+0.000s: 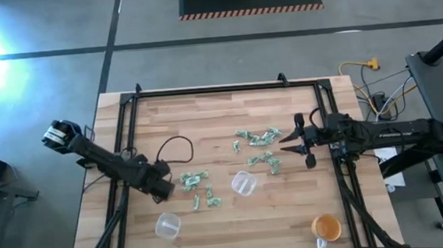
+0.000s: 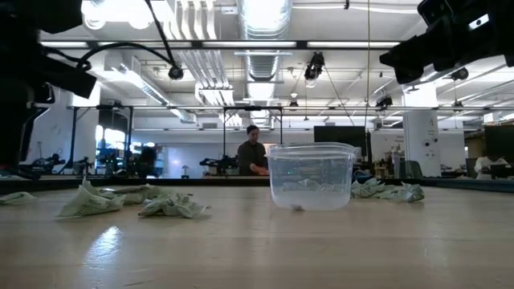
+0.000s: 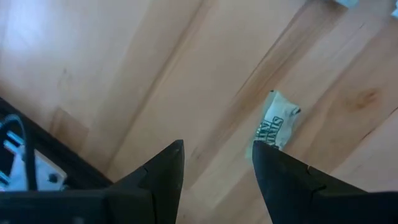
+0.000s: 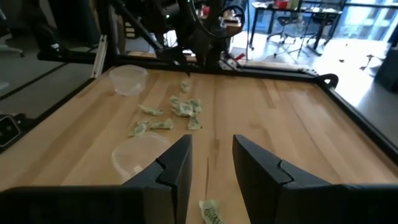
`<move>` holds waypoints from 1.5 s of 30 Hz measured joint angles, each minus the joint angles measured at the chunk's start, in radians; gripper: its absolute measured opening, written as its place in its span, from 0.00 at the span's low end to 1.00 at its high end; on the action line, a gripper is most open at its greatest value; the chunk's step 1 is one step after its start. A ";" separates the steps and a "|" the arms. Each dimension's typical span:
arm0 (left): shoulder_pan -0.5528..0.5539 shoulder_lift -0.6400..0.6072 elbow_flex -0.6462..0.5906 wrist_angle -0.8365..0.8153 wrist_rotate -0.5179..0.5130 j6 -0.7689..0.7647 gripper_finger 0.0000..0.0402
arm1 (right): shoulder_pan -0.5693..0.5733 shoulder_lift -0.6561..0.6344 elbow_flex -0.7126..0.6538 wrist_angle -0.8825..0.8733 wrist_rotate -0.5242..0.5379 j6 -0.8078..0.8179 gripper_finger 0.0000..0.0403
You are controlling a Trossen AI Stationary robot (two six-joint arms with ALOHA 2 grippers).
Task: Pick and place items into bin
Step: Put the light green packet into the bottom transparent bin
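Small green-and-white crumpled pieces lie on the wooden table in two groups: one near the middle-left (image 1: 196, 180), one right of the middle (image 1: 258, 139). My left gripper (image 1: 166, 190) is open, just left of the left group. In its wrist view (image 3: 217, 146) one piece (image 3: 277, 123) lies flat on the wood beside one fingertip; whether they touch I cannot tell. My right gripper (image 1: 295, 142) is open at the right group's edge. In its wrist view (image 4: 211, 140) a piece (image 4: 211, 213) lies on the table below the gap between the fingers.
One clear cup (image 1: 244, 183) stands between the groups, another (image 1: 168, 225) near the near edge, an orange cup (image 1: 326, 228) at the near right corner. A black cable loop (image 1: 175, 148) lies by the left arm. A black frame (image 1: 203, 91) borders the table. A person (image 2: 253, 152) stands far behind.
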 joint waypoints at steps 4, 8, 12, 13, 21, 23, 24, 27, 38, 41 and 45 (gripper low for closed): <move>-0.013 0.000 -0.024 0.030 -0.006 -0.044 0.43 | 0.009 0.026 0.000 0.015 -0.002 0.000 0.26; -0.015 0.000 -0.046 0.087 -0.009 -0.049 0.43 | 0.018 0.047 0.000 0.025 -0.002 0.000 0.26; -0.015 0.000 -0.057 0.124 -0.009 -0.046 0.43 | 0.020 0.062 0.000 0.024 -0.002 0.000 0.26; -0.015 0.000 -0.059 0.133 -0.009 -0.046 0.43 | 0.020 0.064 0.000 0.025 -0.002 0.000 0.26; -0.015 0.000 -0.121 0.268 0.028 -0.048 0.43 | 0.020 0.070 0.000 0.024 -0.002 -0.002 0.26; -0.015 0.000 -0.148 0.294 0.051 -0.048 0.43 | 0.020 0.070 0.000 0.024 -0.002 -0.003 0.26; -0.015 0.000 -0.159 0.305 0.056 -0.049 0.43 | 0.020 0.070 0.000 0.024 -0.002 -0.003 0.26; -0.015 -0.005 -0.179 0.335 0.069 -0.049 0.43 | 0.020 0.070 0.000 0.028 -0.002 -0.002 0.26; -0.014 -0.002 -0.176 0.353 0.087 -0.045 0.24 | 0.020 0.069 0.000 0.041 -0.001 0.000 0.26; -0.015 -0.002 -0.174 0.355 0.088 -0.046 0.12 | 0.020 0.069 0.000 0.041 -0.001 -0.001 0.26; -0.015 -0.001 -0.168 0.347 0.085 -0.043 0.01 | 0.020 0.069 0.000 0.041 -0.001 -0.002 0.26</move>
